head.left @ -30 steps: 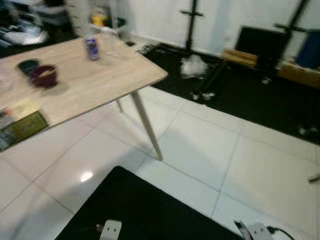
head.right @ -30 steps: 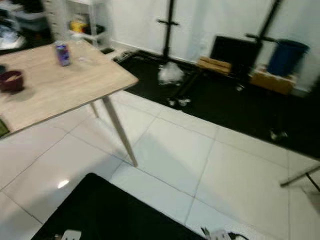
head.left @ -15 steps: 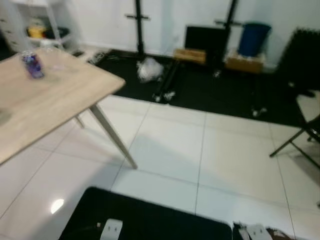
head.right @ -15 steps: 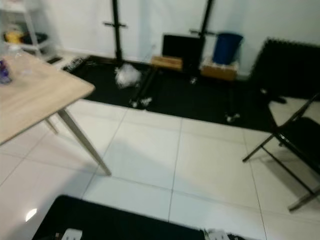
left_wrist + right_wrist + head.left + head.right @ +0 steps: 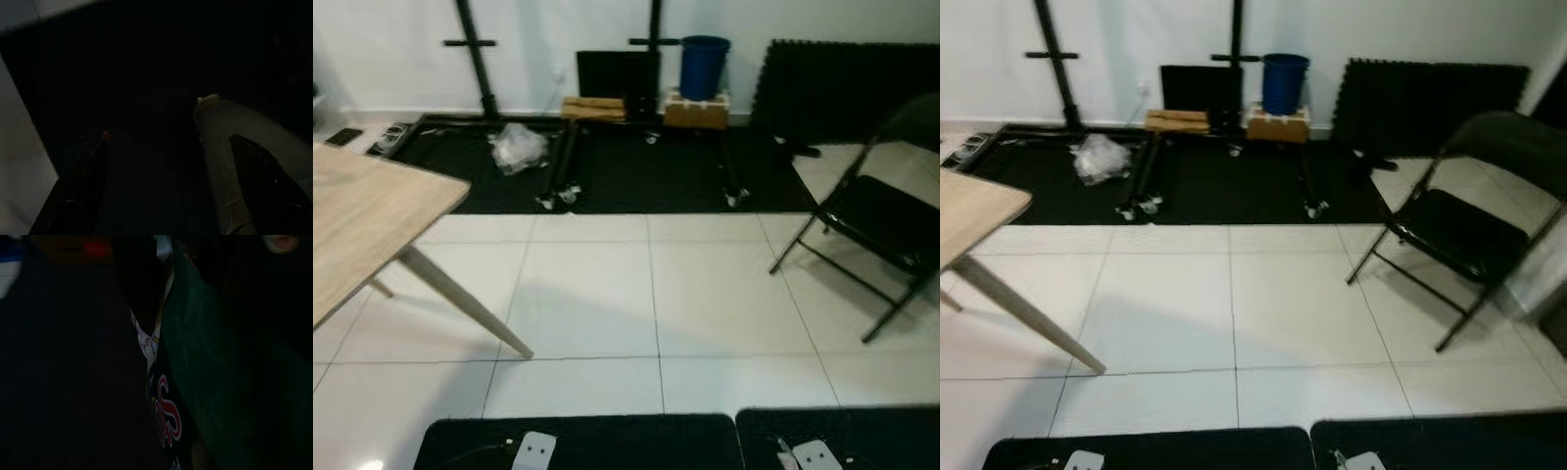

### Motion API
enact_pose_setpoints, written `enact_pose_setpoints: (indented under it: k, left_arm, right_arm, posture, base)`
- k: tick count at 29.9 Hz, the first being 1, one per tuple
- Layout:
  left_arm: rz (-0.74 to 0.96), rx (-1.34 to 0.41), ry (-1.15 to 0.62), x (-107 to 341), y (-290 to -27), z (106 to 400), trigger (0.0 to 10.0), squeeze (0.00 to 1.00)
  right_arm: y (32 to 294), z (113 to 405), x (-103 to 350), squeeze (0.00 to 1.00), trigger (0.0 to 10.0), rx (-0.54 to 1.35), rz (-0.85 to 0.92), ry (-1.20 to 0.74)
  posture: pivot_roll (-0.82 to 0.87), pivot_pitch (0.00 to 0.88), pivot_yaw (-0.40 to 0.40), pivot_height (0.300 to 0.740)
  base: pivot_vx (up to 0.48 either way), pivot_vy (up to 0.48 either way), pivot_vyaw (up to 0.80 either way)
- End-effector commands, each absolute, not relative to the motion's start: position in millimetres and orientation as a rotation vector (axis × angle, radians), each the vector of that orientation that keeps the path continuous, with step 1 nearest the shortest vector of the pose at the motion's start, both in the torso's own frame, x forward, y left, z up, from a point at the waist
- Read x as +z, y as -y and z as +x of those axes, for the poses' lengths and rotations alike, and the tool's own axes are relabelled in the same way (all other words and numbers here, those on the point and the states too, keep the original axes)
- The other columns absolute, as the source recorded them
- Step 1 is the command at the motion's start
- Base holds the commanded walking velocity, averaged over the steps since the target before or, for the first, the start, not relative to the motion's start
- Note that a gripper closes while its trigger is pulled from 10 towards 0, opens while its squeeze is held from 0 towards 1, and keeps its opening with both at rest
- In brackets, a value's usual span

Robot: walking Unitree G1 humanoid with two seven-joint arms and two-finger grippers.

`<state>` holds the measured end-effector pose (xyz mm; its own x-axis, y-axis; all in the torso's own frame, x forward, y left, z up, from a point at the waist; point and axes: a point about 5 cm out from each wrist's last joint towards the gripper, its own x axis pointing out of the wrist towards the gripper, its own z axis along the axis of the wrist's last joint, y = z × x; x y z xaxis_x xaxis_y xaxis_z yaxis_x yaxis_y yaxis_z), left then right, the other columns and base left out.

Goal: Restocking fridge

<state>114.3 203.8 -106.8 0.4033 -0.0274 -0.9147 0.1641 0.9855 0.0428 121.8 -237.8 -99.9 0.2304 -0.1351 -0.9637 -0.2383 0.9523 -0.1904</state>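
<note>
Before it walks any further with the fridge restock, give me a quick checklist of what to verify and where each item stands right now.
1. Path ahead: white tile floor is open in the middle. Ok.
2. Left side clearance: wooden table corner and its slanted leg sit close to the route. Not ok, steer right.
3. Right side clearance: black folding chair stands on the tiles. Ok if kept wide.
4. Fridge located: none seen ahead, just black mat, blue bin. Not ok.
5. Right gripper load: a dark navy package with red lettering sits close to the wrist camera; grip too dark. Cannot tell.
6. Left gripper: too dark. Cannot tell.
</note>
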Motion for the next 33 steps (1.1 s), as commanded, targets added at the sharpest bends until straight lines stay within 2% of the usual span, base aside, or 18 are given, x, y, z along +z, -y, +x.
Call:
enact_pose_setpoints:
  k: [1,33]
  left_arm:
    - [0.144,-0.132,-1.153,-107,-202,114,10.0,0.00]
    - [0.223,-0.105,-1.095,-103,-206,125,10.0,0.00]
  right_arm:
    - [244,122,-98,0.00,10.0,0.050,-0.331,-1.339]
    - [237,127,-99,0.00,10.0,0.069,-0.321,-1.322]
  posture:
    - [0.01,0.000,-0.012,0.740]
    - [0.01,0.000,-0.013,0.740]
  base:
    - [0.000,0.000,-0.78]
    - [0.000,0.000,-0.79]
